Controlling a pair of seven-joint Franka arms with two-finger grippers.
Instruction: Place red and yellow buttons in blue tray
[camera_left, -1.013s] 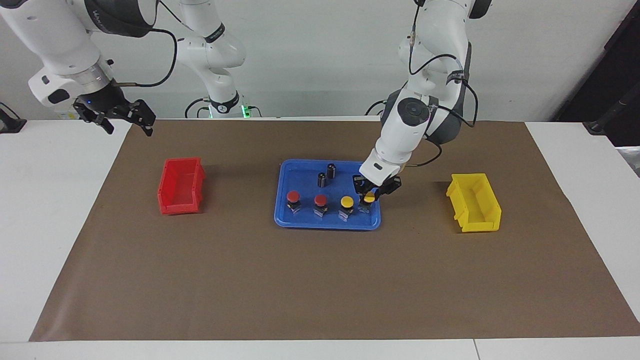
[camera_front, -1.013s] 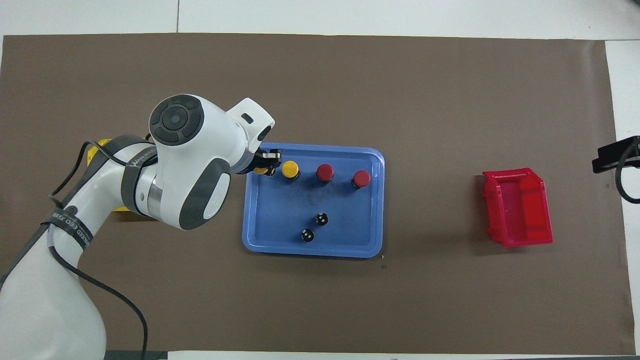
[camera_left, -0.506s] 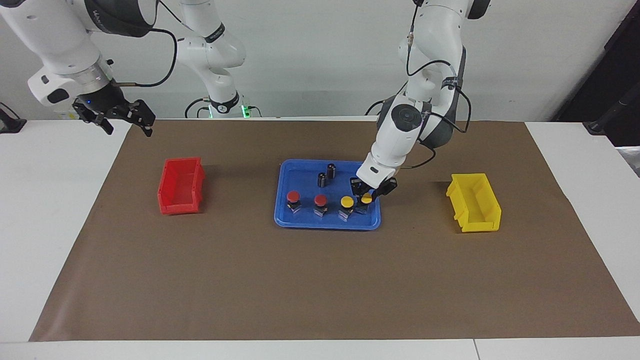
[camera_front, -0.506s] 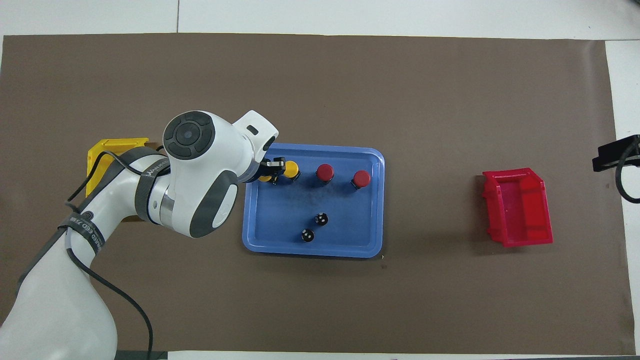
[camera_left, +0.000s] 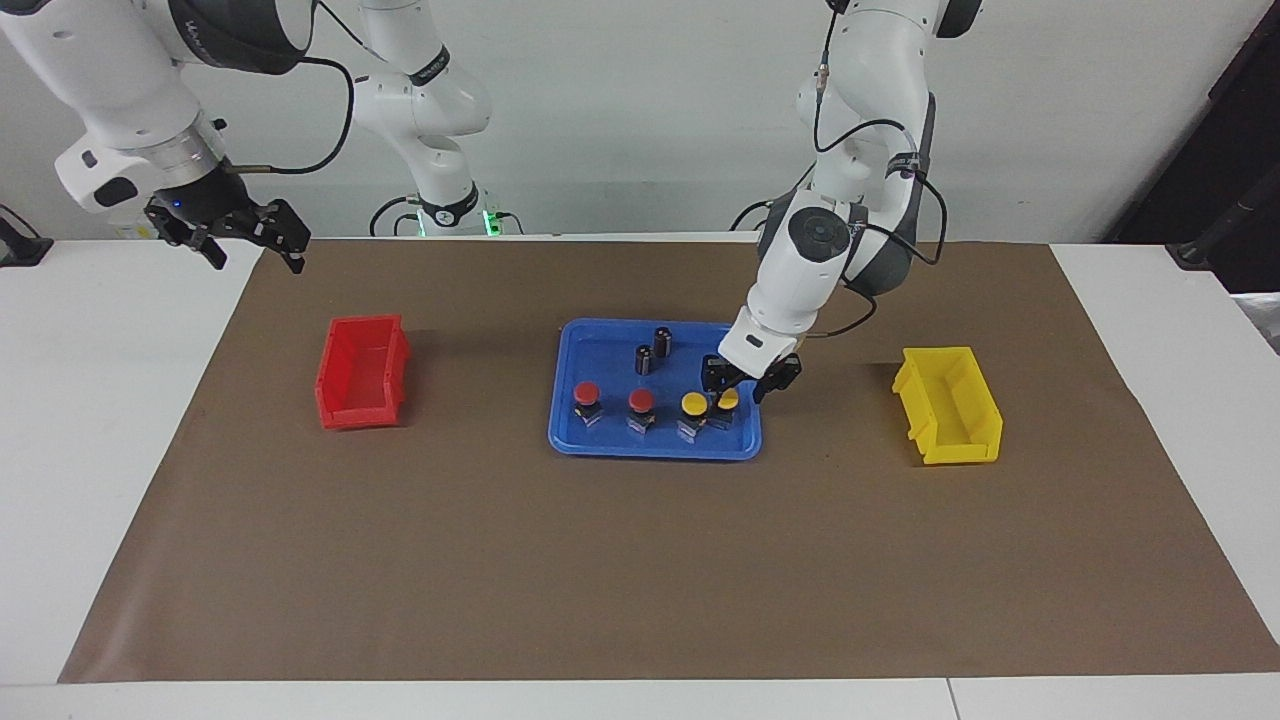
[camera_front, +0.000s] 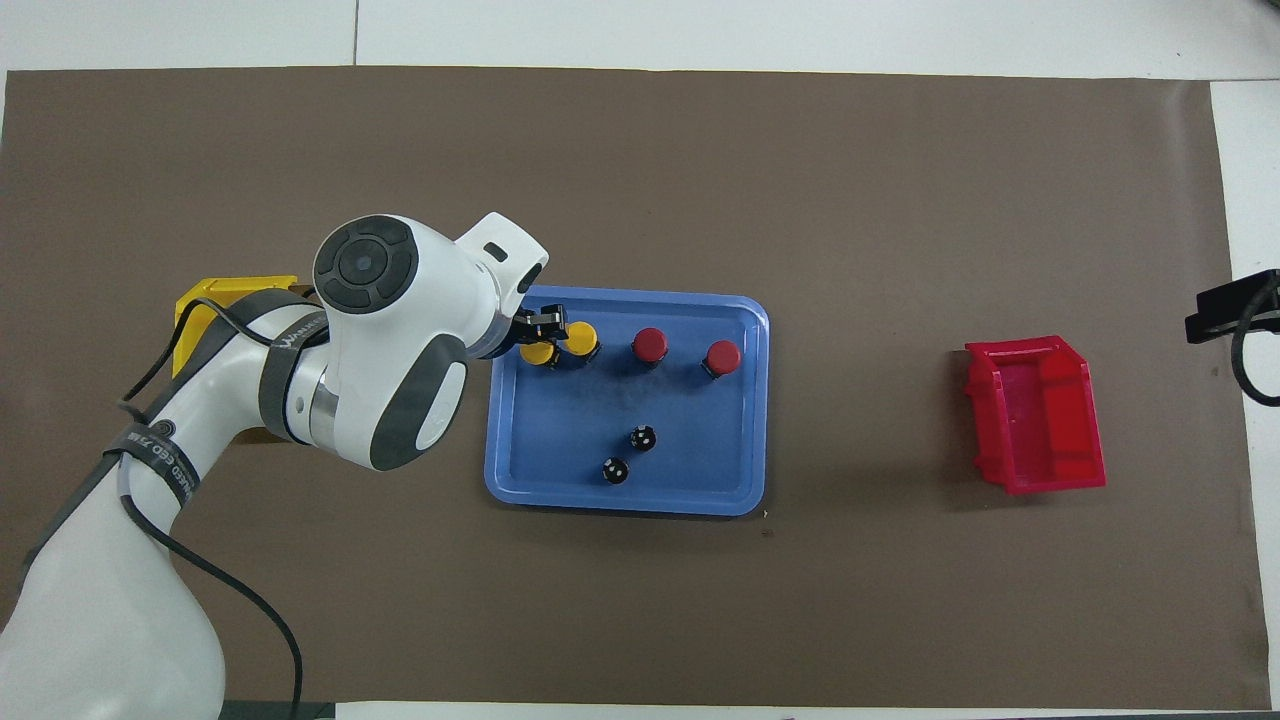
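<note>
Facing view: my left gripper (camera_left: 750, 383) hangs just above the fourth button (camera_left: 727, 401), seemingly open and empty; all four sit in the blue tray (camera_left: 600, 345). My right gripper (camera_left: 245, 235) waits.

You see a red bin (camera_left: 362, 371) toward the right arm's end | yellow bin (camera_left: 948, 404) toward the left arm's end | two dark grey cylinders (camera_left: 652, 350) | brown mat (camera_left: 640, 560)
</note>
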